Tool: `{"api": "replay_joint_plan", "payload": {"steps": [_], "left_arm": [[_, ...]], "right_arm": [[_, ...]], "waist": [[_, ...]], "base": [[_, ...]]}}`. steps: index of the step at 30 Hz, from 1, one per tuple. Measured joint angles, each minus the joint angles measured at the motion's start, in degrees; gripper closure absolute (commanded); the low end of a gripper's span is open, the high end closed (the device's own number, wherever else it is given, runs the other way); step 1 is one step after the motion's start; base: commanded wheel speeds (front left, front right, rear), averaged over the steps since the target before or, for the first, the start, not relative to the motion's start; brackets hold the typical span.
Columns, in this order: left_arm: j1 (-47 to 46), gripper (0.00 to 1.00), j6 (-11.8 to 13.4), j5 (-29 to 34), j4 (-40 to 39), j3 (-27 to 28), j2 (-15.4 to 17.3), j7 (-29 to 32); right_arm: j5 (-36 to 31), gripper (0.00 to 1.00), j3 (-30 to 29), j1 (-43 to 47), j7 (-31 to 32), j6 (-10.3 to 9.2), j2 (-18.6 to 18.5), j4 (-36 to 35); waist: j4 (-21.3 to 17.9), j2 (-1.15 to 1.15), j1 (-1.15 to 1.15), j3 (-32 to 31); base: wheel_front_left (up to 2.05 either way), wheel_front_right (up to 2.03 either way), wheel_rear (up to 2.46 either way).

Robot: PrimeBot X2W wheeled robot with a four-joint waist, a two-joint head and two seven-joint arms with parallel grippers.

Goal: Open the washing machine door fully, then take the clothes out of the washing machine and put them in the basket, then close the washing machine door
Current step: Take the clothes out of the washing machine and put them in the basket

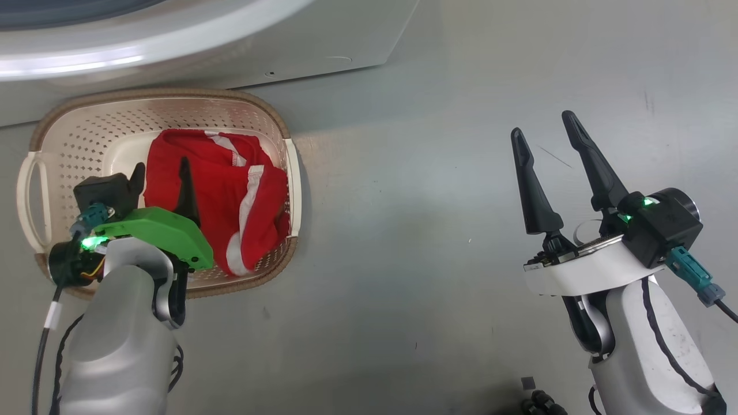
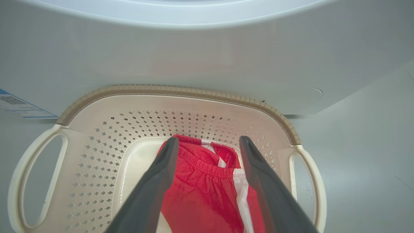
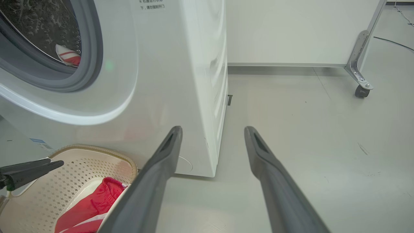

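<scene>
The cream basket [image 1: 69, 124] stands on the floor against the front of the white washing machine [image 1: 323, 40]. Red clothes [image 1: 230, 190] with white stripes lie in it. My left gripper [image 1: 161, 170] hovers over them, open; in the left wrist view its fingers [image 2: 161, 174] straddle the red clothes [image 2: 203, 191] without pinching them. My right gripper [image 1: 542, 124] is open and empty above bare floor to the right. In the right wrist view the grey-ringed drum mouth [image 3: 93, 48] holds another red and white garment [image 3: 68, 55]. The washing machine door is out of view.
Grey floor [image 1: 403, 259] stretches right of the basket. A metal frame leg on a caster [image 3: 361, 91] stands at the far right by a white wall panel [image 3: 291, 32]. A thin cable [image 3: 394, 43] lies beyond it. A blue label [image 2: 16, 105] sits low on the machine.
</scene>
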Motion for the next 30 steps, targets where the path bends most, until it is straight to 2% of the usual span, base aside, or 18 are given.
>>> {"api": "replay_joint_plan", "payload": {"steps": [5,14,30], "left_arm": [[0.09,0.00,-1.12,-1.26,0.45,0.86,-0.10,-4.16],[1.03,0.00,-2.44,-1.26,-3.10,1.22,-0.59,-5.60],[9.64,0.00,-3.18,2.01,-20.00,1.75,-1.10,-5.57]], "right_arm": [[0.00,0.00,-0.43,-0.22,0.00,0.01,0.00,0.87],[-0.03,0.00,-2.66,0.05,0.00,0.00,-0.16,2.48],[-0.11,0.00,-5.90,4.79,0.00,-0.07,-0.96,5.49]], "waist": [[0.49,0.00,0.00,-1.48],[2.14,0.00,0.00,-5.13],[6.56,0.00,0.00,-15.29]], "base": [[0.00,0.00,0.00],[0.00,0.00,0.00],[0.00,0.00,0.00]]}}
